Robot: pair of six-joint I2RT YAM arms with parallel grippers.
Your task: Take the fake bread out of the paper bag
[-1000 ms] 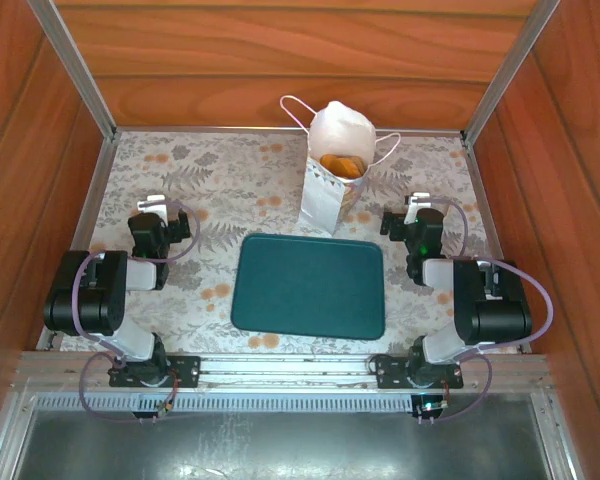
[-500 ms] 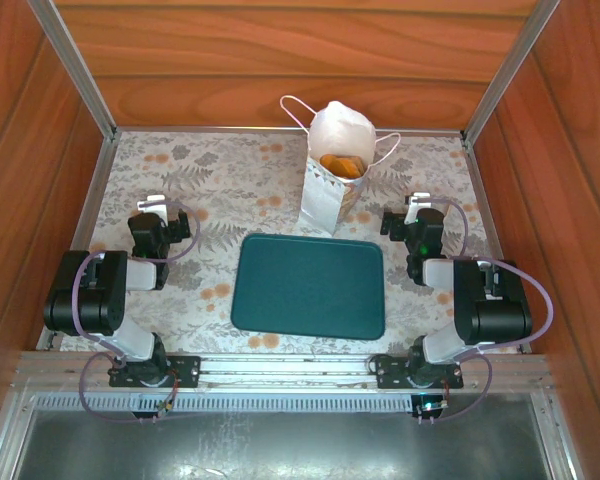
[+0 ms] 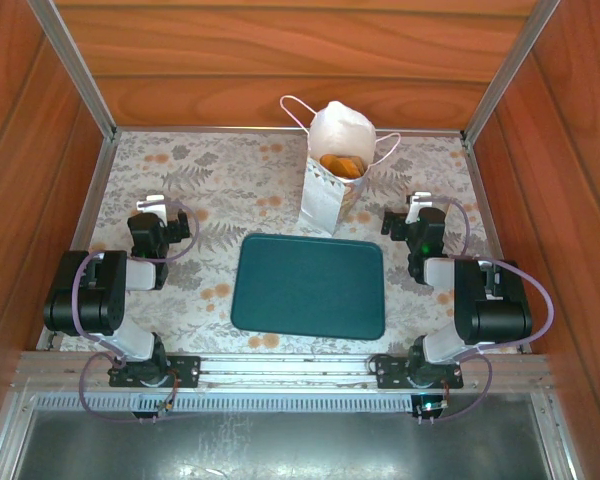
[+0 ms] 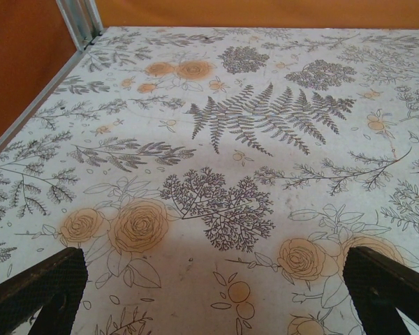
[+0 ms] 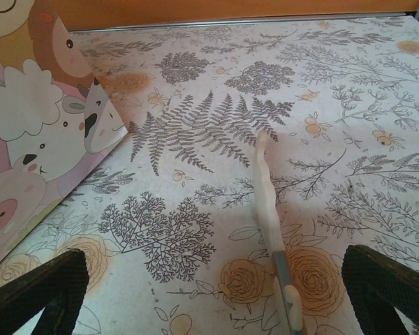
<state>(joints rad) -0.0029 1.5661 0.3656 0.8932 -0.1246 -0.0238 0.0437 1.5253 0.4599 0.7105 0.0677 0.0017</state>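
Reddish-brown wood panelling (image 3: pixel 280 60) closes in the far, left and right sides. The table top (image 3: pixel 210 180) is pale, printed with grey ferns and orange roses. Aluminium posts (image 3: pixel 75 65) rise at the far corners; a dull metal sheet (image 3: pixel 280 440) lies along the near edge.

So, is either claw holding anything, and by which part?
Nothing is held: left claw and right claw both stand open and empty; the fake bread lies inside the paper bag.

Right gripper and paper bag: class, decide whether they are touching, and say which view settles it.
Apart. The top view shows bare patterned tablecloth between the open right gripper and the paper bag.
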